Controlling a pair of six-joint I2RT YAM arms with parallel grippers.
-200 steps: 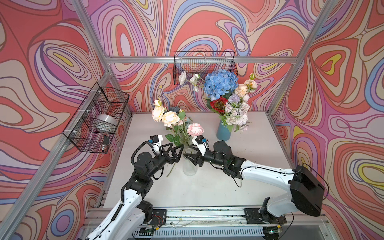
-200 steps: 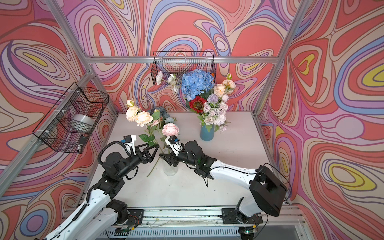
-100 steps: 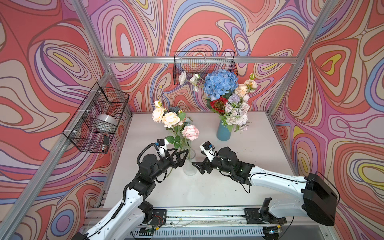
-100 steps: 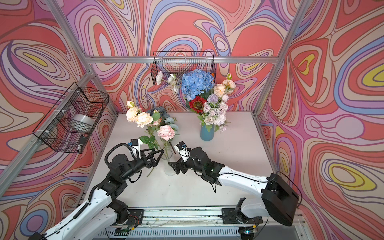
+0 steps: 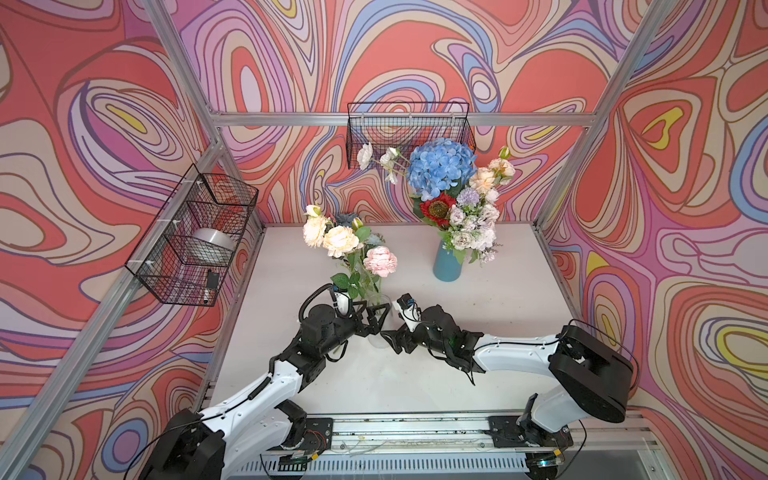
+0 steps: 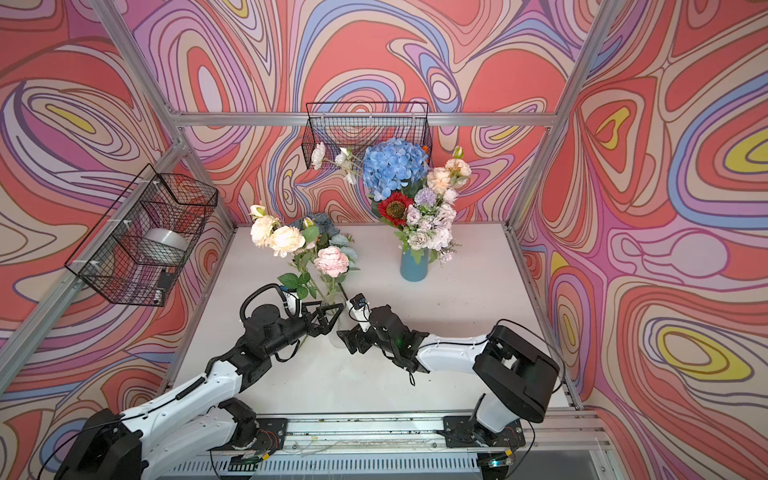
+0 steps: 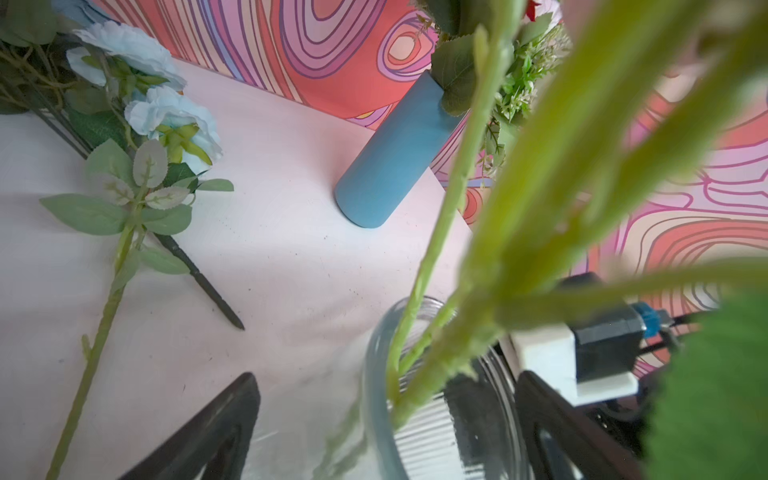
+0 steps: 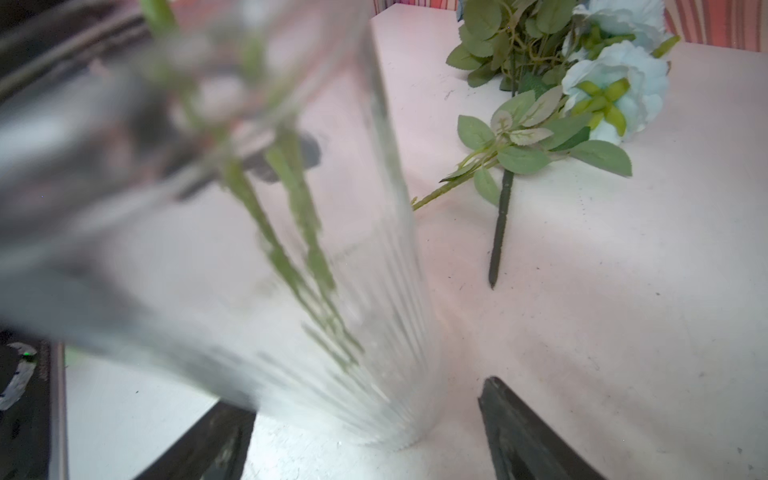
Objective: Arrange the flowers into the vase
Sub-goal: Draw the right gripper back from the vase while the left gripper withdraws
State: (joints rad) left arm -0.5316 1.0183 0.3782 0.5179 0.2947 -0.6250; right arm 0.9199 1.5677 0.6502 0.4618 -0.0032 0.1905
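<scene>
A clear ribbed glass vase (image 5: 376,341) (image 6: 336,343) stands at the table's front middle. It holds green-stemmed flowers: cream blooms (image 5: 338,241) and a pink one (image 5: 380,259). My left gripper (image 5: 376,318) (image 7: 386,432) is open, its jaws either side of the vase's rim (image 7: 374,374). My right gripper (image 5: 390,338) (image 8: 365,436) is open, low, with the vase's base (image 8: 374,407) between its jaws and a gap on one side. Dusty-blue roses (image 6: 328,226) (image 7: 174,120) (image 8: 619,79) lie on the table behind the vase.
A blue vase (image 5: 448,266) at the back holds a blue hydrangea (image 5: 440,168), a red sunflower (image 5: 436,210) and pale blossoms. Wire baskets hang on the left wall (image 5: 195,245) and the back wall (image 5: 409,124). A dark loose stem (image 7: 199,278) lies by the roses.
My right gripper has drawn back from the stems, dropped toward the vase's base and opened wider. The pink flower now stands upright in the vase. My left gripper has moved right to the rim.
</scene>
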